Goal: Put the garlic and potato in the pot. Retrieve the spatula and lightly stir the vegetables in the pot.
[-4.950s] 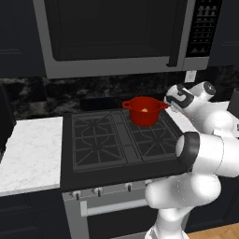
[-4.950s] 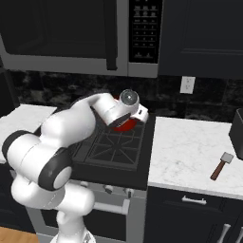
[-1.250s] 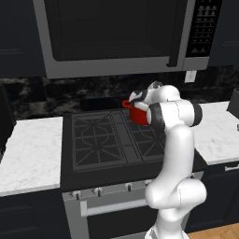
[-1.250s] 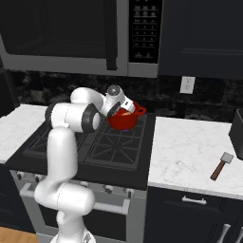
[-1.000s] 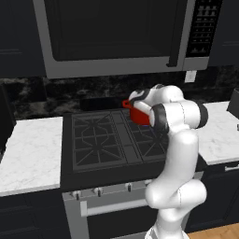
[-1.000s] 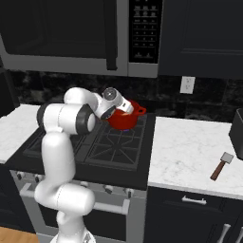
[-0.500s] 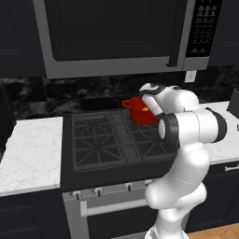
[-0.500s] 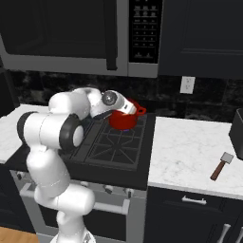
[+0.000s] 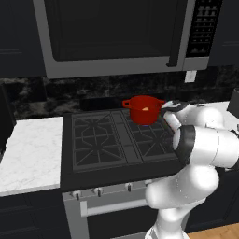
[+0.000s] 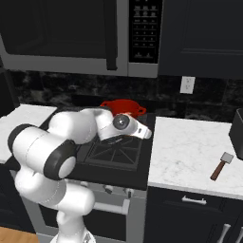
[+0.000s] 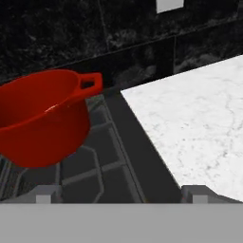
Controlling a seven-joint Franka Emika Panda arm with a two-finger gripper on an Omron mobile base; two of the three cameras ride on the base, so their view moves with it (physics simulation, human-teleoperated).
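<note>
A: How many items does the scene hold?

B: One pot (image 9: 143,109), bright red, with two loop handles at the rim. One spatula (image 10: 221,166), with a dark handle and a pale blade. One stove (image 9: 116,140), with a microwave (image 9: 116,35) mounted above it. Two white marble counters: one (image 9: 28,154) left of the stove, one (image 10: 190,152) right of it. One wall outlet (image 10: 185,85). One gripper (image 11: 121,192).

A: Where does the pot stand?

B: On the rear right burner of the stove. In the hand view it lies at 9 o'clock from frame centre (image 11: 42,116). In the left base view a small pale item (image 9: 146,109) shows inside it; what it is cannot be told.

A: What is the orientation of the pot?

B: It stands upright, mouth upward. The line through its two handles runs left to right, along the back wall. One handle points toward the right counter.

A: And the spatula?

B: It lies flat on the right counter, well apart from the pot. In the right base view its long axis runs from 1 o'clock at the blade to 7 o'clock at the handle end.

A: What is the condition of the end effector?

B: The two fingertips stand wide apart. Nothing lies between them. The gripper sits beside the right side of the pot, not touching it, and faces the seam between stove and right counter.
</note>
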